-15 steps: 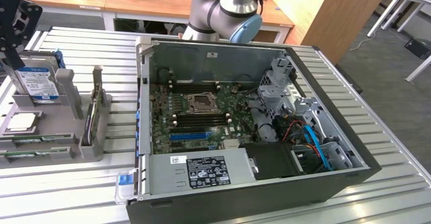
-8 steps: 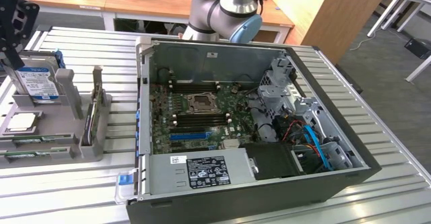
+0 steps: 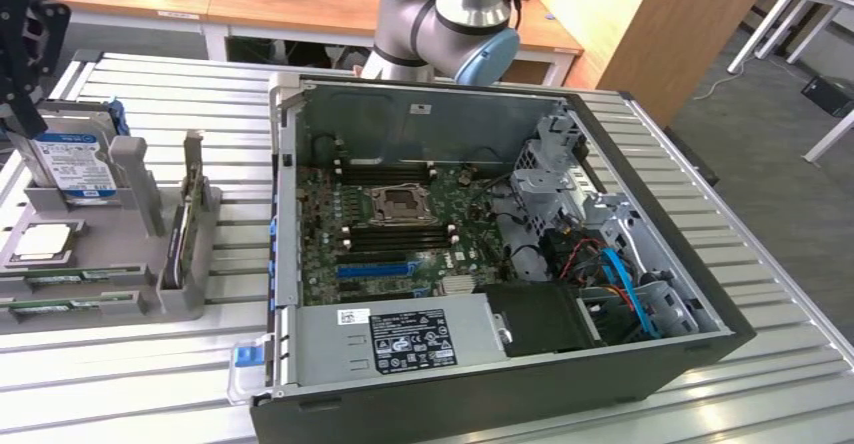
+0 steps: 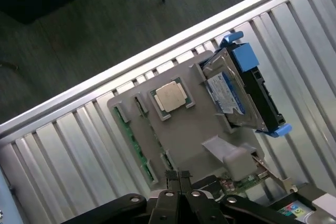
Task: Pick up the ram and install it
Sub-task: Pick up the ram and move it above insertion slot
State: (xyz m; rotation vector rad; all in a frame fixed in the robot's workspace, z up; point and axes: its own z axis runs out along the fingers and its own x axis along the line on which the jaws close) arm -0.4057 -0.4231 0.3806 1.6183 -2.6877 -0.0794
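Slatted aluminium table point(image 3: 134, 384) bearing an open computer case point(image 3: 534, 394) and, at the exterior view's left, a grey holder tray point(image 3: 120, 254). Inside the case: motherboard point(image 3: 400, 224), labelled power supply point(image 3: 400, 339). In the tray: hard drive point(image 3: 74, 164) standing on edge, processor chip point(image 3: 47, 241) lying flat, the ram point(image 3: 60, 306) slotted along the tray's edge. Seen from the wrist: gripper point(image 4: 178, 179) pinched fully closed, holding nothing, hanging over the tray near the ram.

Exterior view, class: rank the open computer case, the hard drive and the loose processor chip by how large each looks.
1. the computer case, by far the largest
2. the hard drive, standing upright
3. the processor chip, the smallest; it lies flat and is seen at a slant, so it looks a little squashed
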